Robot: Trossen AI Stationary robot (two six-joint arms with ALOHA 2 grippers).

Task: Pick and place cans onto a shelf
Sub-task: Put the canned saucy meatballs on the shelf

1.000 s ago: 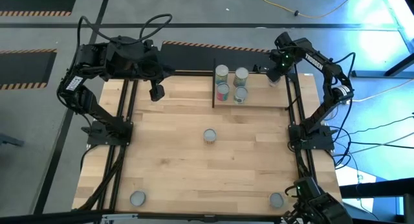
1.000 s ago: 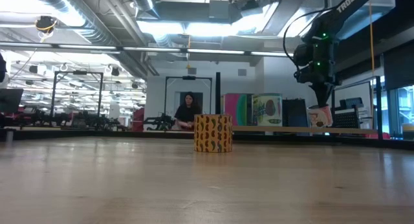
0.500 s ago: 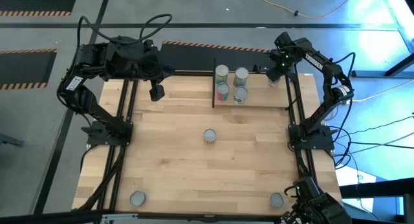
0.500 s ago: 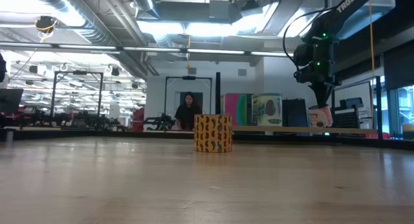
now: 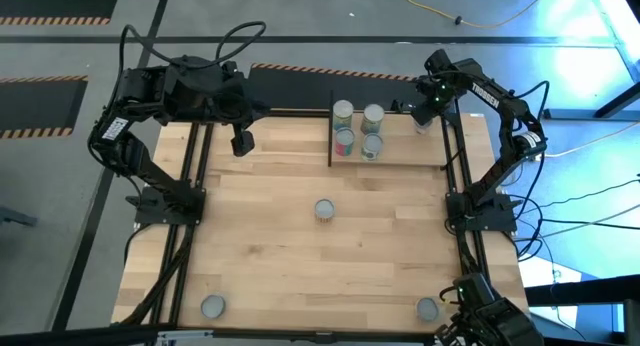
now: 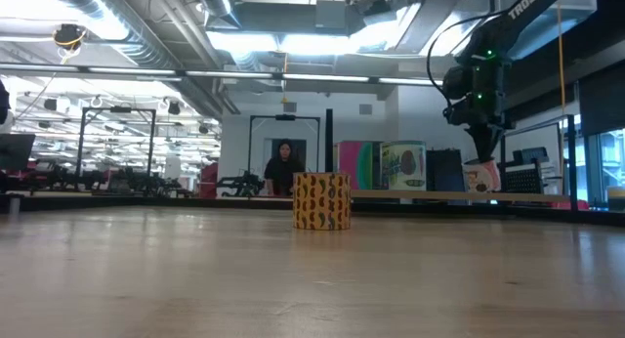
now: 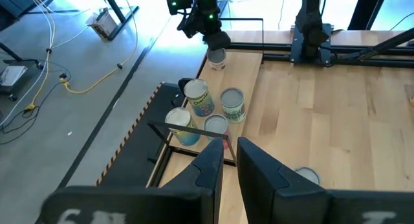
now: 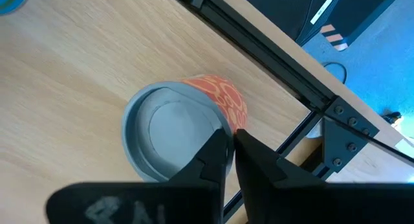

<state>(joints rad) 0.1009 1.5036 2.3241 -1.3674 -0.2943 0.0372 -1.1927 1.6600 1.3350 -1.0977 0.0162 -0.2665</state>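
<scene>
Overhead, table-level, two wrist cameras

Grey floor with hazard-striped tape; bright ceiling lights.

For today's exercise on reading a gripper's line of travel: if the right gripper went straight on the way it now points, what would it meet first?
The right gripper points down at the orange can on the shelf, its shut fingers just above the can's rim. It would likely meet that silver top first, though the exact gap is unclear.

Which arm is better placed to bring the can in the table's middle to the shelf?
Probably the left. Its claw hangs free, nearer that can. The right claw is at the shelf's far end, over an orange can.
</scene>
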